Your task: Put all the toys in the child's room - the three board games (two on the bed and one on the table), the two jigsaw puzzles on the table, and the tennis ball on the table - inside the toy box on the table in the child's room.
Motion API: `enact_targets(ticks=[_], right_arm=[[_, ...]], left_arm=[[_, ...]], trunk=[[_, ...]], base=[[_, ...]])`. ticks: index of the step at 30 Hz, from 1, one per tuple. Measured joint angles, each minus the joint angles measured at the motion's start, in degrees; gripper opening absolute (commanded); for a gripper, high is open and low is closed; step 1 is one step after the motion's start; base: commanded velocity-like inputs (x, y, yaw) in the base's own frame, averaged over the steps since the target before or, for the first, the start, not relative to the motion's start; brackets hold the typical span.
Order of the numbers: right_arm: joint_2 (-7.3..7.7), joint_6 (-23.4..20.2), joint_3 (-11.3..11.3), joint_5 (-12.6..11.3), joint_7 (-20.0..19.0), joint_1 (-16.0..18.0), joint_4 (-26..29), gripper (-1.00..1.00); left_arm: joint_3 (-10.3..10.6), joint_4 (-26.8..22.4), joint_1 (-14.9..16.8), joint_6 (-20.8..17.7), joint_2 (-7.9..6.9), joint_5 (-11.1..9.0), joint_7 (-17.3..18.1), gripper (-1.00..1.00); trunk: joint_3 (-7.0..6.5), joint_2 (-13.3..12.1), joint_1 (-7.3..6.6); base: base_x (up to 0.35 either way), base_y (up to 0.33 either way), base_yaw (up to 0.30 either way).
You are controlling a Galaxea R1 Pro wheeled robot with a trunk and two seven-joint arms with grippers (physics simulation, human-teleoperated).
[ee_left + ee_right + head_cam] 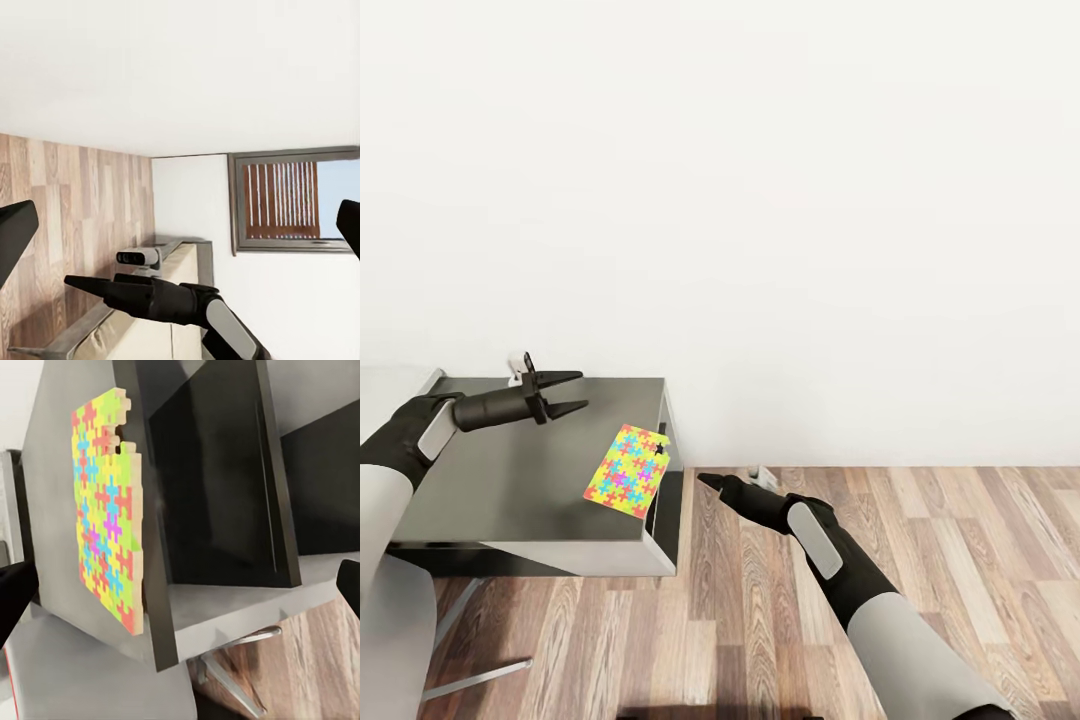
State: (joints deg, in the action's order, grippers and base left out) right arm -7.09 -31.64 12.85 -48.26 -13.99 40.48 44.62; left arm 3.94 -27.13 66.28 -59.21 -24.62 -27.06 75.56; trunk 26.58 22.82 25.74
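Left pincer spread, arm reaching level over dark surface. Right pincer also spread, arm low, aimed toward jigsaw puzzle overhanging right edge.

No readable text, labels, brands, numbers or signs anywhere in view. The jigsaw puzzle lying at the edge of the dark-grey table carries only a pattern of interlocking coloured pieces, no lettering. The window seen from the left wrist shows plain slats; any marking there would probably be too small to make out.
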Motion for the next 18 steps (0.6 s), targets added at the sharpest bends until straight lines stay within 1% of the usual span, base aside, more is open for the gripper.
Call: enact_targets(ticks=[8,12,15,18], right_arm=[[0.0,0.0,0.1,0.0,0.0,0.0,0.0,1.0],[-0.06,0.0,0.1,0.0,0.0,0.0,0.0,1.0],[-0.57,-0.1,0.1,0.0,0.0,0.0,-0.1,1.0],[-0.76,-0.3,0.1,0.0,0.0,0.0,-0.1,1.0]], left_arm=[[0.0,0.0,-0.1,0.0,0.01,0.0,0.1,1.0],[0.0,0.0,-0.2,0.0,0.01,0.0,0.1,1.0],[0.0,0.0,-0.2,0.0,0.0,0.0,0.1,1.0],[0.0,0.0,-0.3,0.0,0.0,0.0,0.1,1.0]], trunk=[[0.0,0.0,0.01],[0.0,0.0,0.0],[0.0,0.0,0.01],[0.0,0.0,0.01]], base=[[0.02,0.004,0.0],[0.057,0.055,0.0],[0.029,0.031,0.0],[0.011,0.012,0.0]])
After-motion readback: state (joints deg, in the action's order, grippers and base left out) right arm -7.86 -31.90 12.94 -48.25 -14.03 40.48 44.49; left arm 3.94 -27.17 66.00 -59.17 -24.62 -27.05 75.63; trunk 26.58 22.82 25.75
